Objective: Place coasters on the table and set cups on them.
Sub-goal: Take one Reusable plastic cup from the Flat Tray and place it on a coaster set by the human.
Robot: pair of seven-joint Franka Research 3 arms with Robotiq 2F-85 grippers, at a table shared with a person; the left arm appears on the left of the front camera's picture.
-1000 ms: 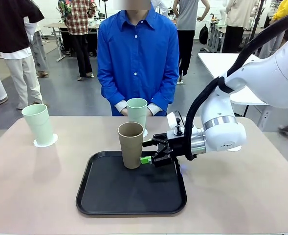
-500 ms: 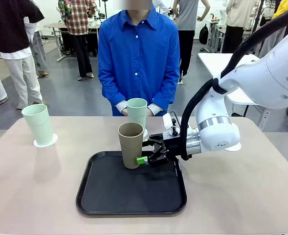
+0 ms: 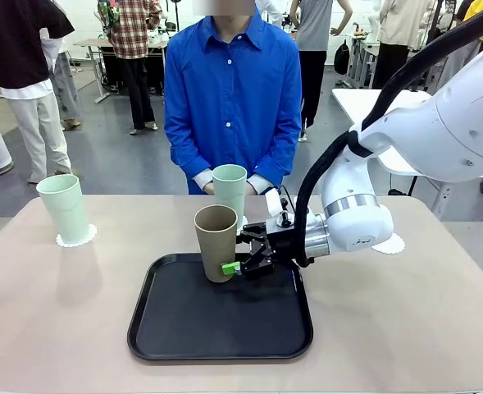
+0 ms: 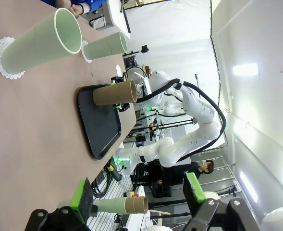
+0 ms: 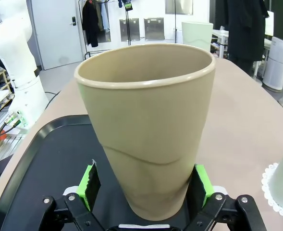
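Now the large beige-tan matte table [image 3: 52, 312] carries a black rounded-corner tray [image 3: 220, 316], and on its 12 o'clock edge stands the tall brown-taupe tumbler [image 3: 216, 243]. The right gripper [image 3: 239, 256] reaches in from 3 o'clock, jaws spread either side of the tumbler's base. Two mint green tumblers [image 3: 64, 208] [image 3: 230, 192] sit on lacy white coasters [image 3: 77, 239]. The left gripper [image 4: 139, 195] is spread, empty.

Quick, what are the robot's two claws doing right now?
Left gripper: open, holding nothing.
Right gripper: open, its green pads around the tall brown-taupe cup, not yet closed on it.
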